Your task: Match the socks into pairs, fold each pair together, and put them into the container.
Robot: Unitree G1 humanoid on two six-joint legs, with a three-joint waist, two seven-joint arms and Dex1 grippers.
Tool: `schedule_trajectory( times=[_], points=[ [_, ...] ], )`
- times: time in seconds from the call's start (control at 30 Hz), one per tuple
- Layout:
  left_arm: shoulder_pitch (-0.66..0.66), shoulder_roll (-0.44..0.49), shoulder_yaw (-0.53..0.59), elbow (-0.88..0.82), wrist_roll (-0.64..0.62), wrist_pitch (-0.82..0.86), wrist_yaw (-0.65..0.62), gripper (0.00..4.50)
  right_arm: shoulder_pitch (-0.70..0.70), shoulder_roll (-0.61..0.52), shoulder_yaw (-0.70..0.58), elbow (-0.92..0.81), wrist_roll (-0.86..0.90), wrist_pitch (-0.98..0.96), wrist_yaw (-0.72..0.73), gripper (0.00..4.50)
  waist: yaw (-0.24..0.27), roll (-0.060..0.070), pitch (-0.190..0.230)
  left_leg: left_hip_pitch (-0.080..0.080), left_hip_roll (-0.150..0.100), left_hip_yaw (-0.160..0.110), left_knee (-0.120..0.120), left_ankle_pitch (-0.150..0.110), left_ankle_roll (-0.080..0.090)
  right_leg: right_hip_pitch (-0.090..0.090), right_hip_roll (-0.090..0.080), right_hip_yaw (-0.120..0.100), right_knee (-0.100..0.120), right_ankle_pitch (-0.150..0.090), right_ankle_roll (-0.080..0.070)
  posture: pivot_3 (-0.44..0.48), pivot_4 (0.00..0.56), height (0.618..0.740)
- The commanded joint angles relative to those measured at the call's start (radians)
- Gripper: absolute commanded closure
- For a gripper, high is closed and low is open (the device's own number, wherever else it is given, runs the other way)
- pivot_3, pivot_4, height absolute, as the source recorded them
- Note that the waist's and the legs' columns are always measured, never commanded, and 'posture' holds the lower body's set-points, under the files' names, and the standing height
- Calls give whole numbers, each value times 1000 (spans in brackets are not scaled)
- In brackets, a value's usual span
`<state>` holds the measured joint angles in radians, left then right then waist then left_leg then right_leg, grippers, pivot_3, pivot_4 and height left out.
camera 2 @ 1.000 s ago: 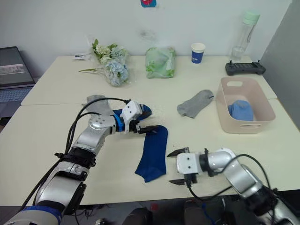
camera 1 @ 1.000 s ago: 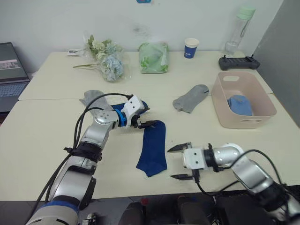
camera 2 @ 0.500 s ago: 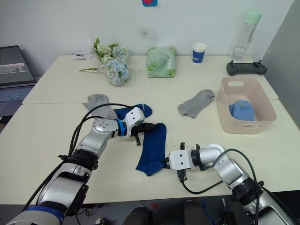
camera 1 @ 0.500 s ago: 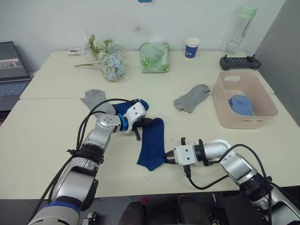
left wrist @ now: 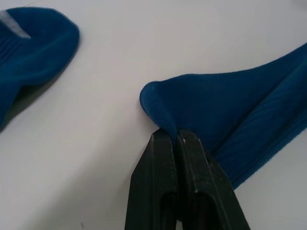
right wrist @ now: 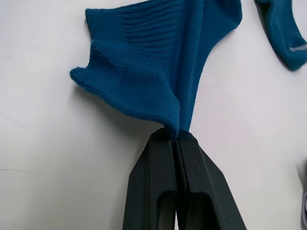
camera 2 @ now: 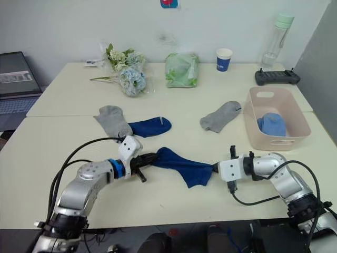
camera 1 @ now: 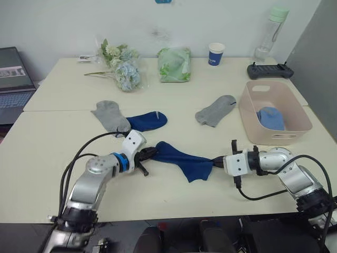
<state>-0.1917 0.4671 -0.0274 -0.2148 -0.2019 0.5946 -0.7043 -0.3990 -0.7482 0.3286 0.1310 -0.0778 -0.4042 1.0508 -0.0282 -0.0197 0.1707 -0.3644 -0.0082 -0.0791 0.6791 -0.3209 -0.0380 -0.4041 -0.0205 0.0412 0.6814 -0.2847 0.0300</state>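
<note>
Pale cream worktop of two tables pushed together, white wall behind at 12 o'clock, a laptop off at 9 o'clock. Along the far edge sat a flower bunch, a green wrapped bundle, a paper cup, a clear bottle and a black controller.

Stretched between both grippers lay a navy sock, long axis running 9 to 3 o'clock near the front edge. Left gripper clamped shut on its 9 o'clock end, right gripper pinched shut on its 3 o'clock end. Seen close in the wrist views: ribbed knit bunched at the closed fingertips, plus part of the second navy sock.

Second navy sock lay at 11 o'clock of the first, touching a grey sock. Another grey sock lay just beside the pink container at 2 o'clock, with a light blue sock inside.
</note>
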Motion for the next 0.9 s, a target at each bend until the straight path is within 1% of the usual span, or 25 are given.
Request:
schedule_trajectory(
  times=[0.03, 0.1, 0.13, 0.2, 0.27, 0.3, 0.37, 0.43, 0.47, 0.5, 0.57, 0.6, 0.7, 0.73, 0.77, 0.83, 0.9],
  points=[
    [51, -74, 41, -160, -24, 32, 125, 4500, -38, 5, -5, 33, 24, -66, 35, 4477, 1, 0, 0, 0, 0, 0, 0, 0, 0, 0, 0, 0, 0, 0, 0, 0, 150, 740],
    [66, -92, 41, -166, -8, 21, 162, 4500, -42, 24, -16, 32, 59, -48, 41, 4477, 2, 0, 0, 0, 0, 1, 1, 0, 0, 0, -1, 1, 0, 0, 0, 0, 150, 740],
    [64, -94, 54, -143, -3, -11, 170, 4268, -33, 11, -35, 29, 75, -27, 46, 4284, 2, 0, 0, 0, 0, 1, 1, 0, -1, 0, -1, 1, 0, 0, 0, 0, 150, 740],
    [58, -92, 79, -107, -2, -68, 182, 3784, -6, -19, -69, 16, 97, 7, 48, 3814, 5, 0, 0, 0, 0, 0, 0, 0, -1, 0, 0, 0, 0, 0, 0, 0, 150, 740],
    [36, -73, 107, -72, -29, -88, 161, 3133, 48, -51, -125, -20, 157, 107, 44, 3091, 9, 0, 0, 0, 0, 0, 0, 0, -1, 0, -1, 0, 0, 1, 0, 0, 150, 740],
    [18, -57, 124, -50, -55, -91, 129, 2781, 92, -74, -163, -57, 195, 206, 36, 2708, 14, 0, 0, 0, 0, 0, 0, 0, -1, 0, -1, 0, -1, 1, 0, 0, 150, 740],
    [-12, -16, 137, -3, -99, -109, 45, 2126, 187, -112, -238, -176, 313, 487, 14, 1987, 23, 0, 0, -1, 0, 0, 0, 0, -1, 0, -1, 0, -1, 1, 0, 0, 150, 740],
    [-35, 28, 133, 40, -130, -117, -38, 1511, 260, -114, -308, -323, 463, 762, -45, 1338, 27, 0, 0, -1, 0, 0, 0, 0, -1, 0, -1, 0, -1, 0, -1, 0, 150, 740],
    [-53, 55, 126, 64, -149, -116, -94, 1170, 289, -99, -355, -415, 582, 937, -114, 1325, 27, 0, 0, 0, 0, 0, 0, 0, -1, 0, -1, 0, -1, 1, -1, 0, 150, 740],
    [-65, 74, 121, 82, -163, -116, -131, 852, 305, -84, -389, -481, 662, 1063, -168, 1325, 26, 1, -1, 0, 0, 0, 0, 0, -1, 0, -1, 0, 0, 1, -1, 0, 150, 740],
    [-104, 100, 107, 126, -176, -121, -191, 186, 326, -54, -438, -581, 800, 1263, -266, 1325, 20, 1, -1, 0, 1, 0, 0, 0, 0, 0, 0, 0, 0, 1, -2, 0, 150, 740],
    [-127, 108, 99, 151, -177, -123, -213, 17, 329, -37, -455, -616, 855, 1338, -308, 1325, 21, 1, -1, 0, 1, 0, 0, 0, 0, 1, 0, 0, 0, 1, -2, 0, 150, 740],
    [-219, 136, 29, 266, -130, -184, -307, 17, 337, 9, -444, -691, 951, 1498, -403, 1325, 23, 0, -1, 0, 0, -1, 0, 0, 0, 1, 1, -2, -1, 1, -2, 0, 150, 740],
    [-257, 138, -1, 317, -107, -211, -334, 17, 328, 45, -442, -689, 974, 1541, -451, 1325, 23, 0, -1, 0, 0, -1, 0, 0, 0, 1, 1, -2, -1, 1, -2, 0, 150, 740],
    [-319, 128, -51, 408, -56, -257, -355, 17, 313, 97, -419, -680, 989, 1583, -501, 1325, 24, 0, -1, 0, -1, 0, 0, 0, 0, 1, 1, -2, -1, 1, -2, 0, 150, 740],
    [-403, 109, -116, 538, 10, -322, -382, 17, 294, 153, -374, -675, 990, 1637, -556, 1325, 25, -1, -1, 0, -2, 0, 0, 0, 0, 1, 2, -4, -1, 1, -1, 0, 150, 740],
    [-434, 94, -137, 601, 28, -356, -398, 17, 286, 162, -339, -680, 968, 1651, -567, 1325, 24, -1, -2, 0, -2, 2, 0, 0, 0, 0, 2, -2, -1, 2, 0, 0, 150, 740]
  ],
)
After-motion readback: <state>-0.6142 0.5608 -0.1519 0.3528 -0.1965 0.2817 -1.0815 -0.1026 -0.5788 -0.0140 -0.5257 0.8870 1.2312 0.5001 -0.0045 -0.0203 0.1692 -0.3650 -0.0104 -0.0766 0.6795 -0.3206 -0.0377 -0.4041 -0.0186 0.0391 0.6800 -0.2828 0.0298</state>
